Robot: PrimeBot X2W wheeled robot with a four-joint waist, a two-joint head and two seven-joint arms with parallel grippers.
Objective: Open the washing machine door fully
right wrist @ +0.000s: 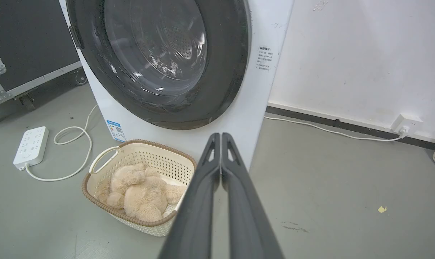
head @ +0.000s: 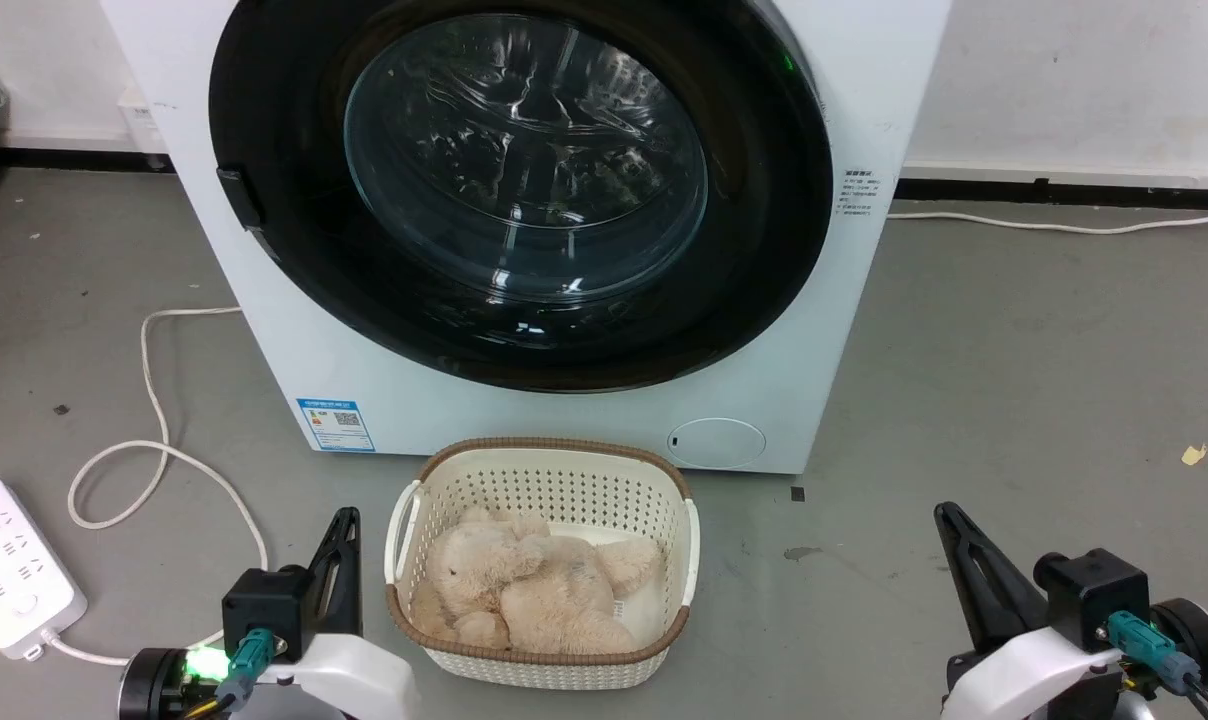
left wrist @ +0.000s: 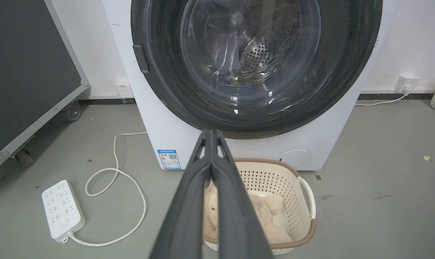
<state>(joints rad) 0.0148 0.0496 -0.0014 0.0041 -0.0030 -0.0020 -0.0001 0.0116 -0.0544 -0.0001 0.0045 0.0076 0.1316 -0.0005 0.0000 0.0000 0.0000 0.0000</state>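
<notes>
The door fills the upper centre, shut flush on the machine. I judge it heavy, rigid and glossy-slick, so I'd hook the latch tab on its left rim. My left gripper and right gripper are pinched together, empty.

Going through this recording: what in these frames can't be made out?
- Top of the washing machine: cut off by the upper edge, every view.
- Blue label sticker print: too small, head view.
- Plush toy in the basket: partly hidden by fingers of the left gripper, left wrist view.
- Inside, behind the washing machine door: blurred by reflections, head view.
</notes>
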